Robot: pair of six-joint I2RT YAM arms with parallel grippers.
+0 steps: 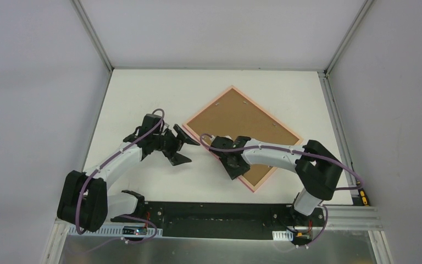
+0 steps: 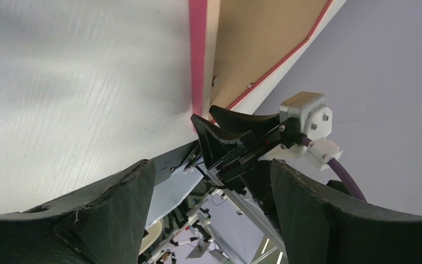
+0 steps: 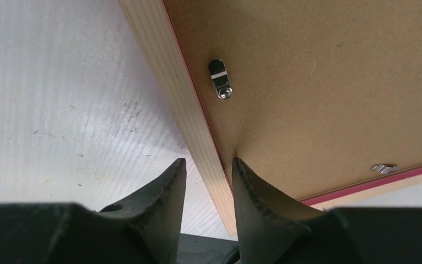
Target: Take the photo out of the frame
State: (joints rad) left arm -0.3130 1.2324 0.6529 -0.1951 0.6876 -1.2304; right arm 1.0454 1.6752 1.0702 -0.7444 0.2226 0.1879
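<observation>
The pink frame (image 1: 232,88) lies face down on the white table, turned like a diamond, with its brown back board (image 1: 242,124) up. The photo's picture side is hidden under it. My right gripper (image 1: 231,165) stands at the frame's lower-left edge. In the right wrist view it (image 3: 209,162) is slightly open and straddles the rim (image 3: 170,66), one finger over the table and one touching the board (image 3: 318,82). A metal tab (image 3: 220,80) sits just ahead. My left gripper (image 1: 189,148) is open and empty beside the frame's left corner, facing the right gripper (image 2: 206,118).
A second metal tab (image 3: 383,168) sits near the frame's adjoining edge. Grey walls with metal posts (image 1: 90,33) enclose the table. The arm bases and a black rail (image 1: 214,214) run along the near edge.
</observation>
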